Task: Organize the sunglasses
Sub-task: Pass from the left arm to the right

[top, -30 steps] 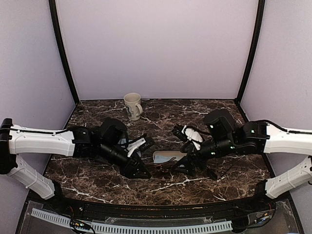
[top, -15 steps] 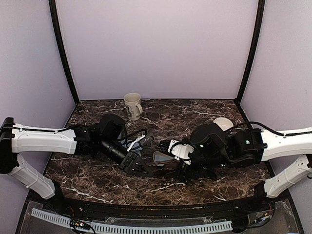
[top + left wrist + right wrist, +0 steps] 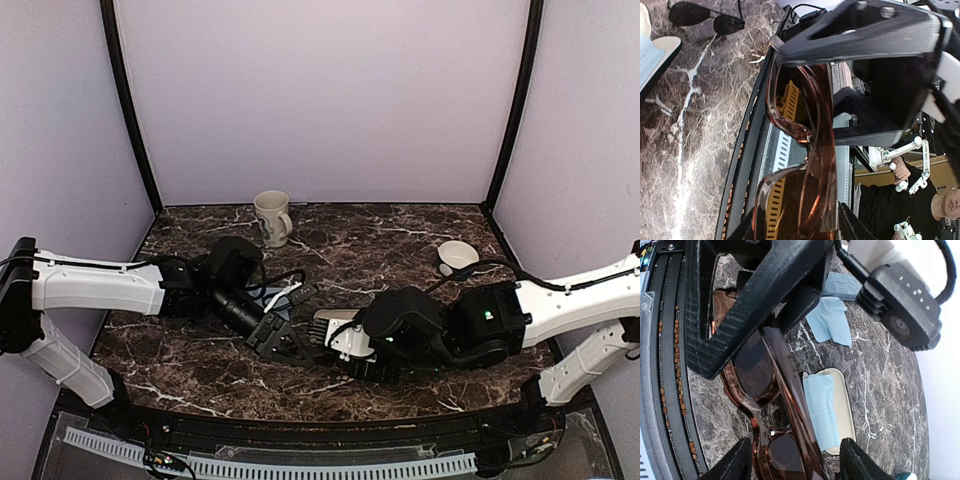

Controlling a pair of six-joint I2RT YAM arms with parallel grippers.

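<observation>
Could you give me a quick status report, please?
Left tool shut on brown glasses. Right tool around same pair, grip unclear. Second pair and open case lie apart on table.

- Cream mug (image 3: 271,217) upright at the back of the marble table (image 3: 400,230).
- Small white dish (image 3: 458,256), possibly a bowl, far right.
- Open case (image 3: 846,401) holding a blue cloth (image 3: 820,405).

Brown sunglasses (image 3: 807,150): thick translucent brown frame with amber-tinted lenses, arms showing folded in the right wrist view (image 3: 771,390).
Brown pair, pose: hanging in the air, turned on edge, sitting above the near edge of the table (image 3: 685,125).
Thin sunglasses (image 3: 705,17): dark lenses in a thin frame, lying flat on the table, well apart from the brown pair.
</observation>
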